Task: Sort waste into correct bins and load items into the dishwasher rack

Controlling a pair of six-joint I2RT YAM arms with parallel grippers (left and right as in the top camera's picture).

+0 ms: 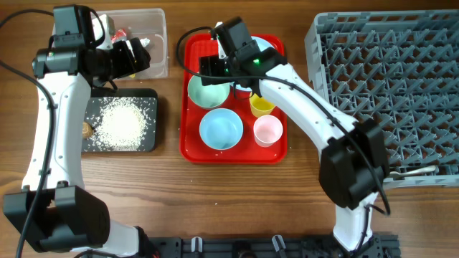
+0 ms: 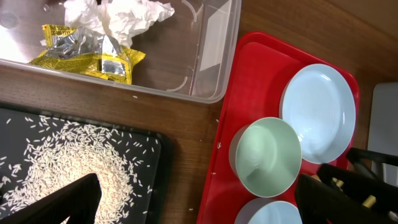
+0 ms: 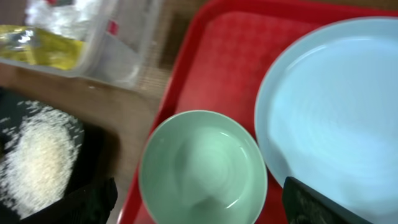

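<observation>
A pale green-blue bowl, a light-blue bowl, a yellow cup and a pink cup stand on the red tray. The light-blue plate lies at the tray's back, mostly hidden overhead by my right arm. My right gripper is open, just above the green-blue bowl. My left gripper is open and empty above the clear tub's front edge. The clear tub holds white tissue and yellow wrappers. Rice lies in the black tray.
The grey dishwasher rack fills the right side, with a thin stick-like thing on its front edge. A small brown bit sits at the black tray's left edge. A few rice grains lie on the wood between black tray and red tray.
</observation>
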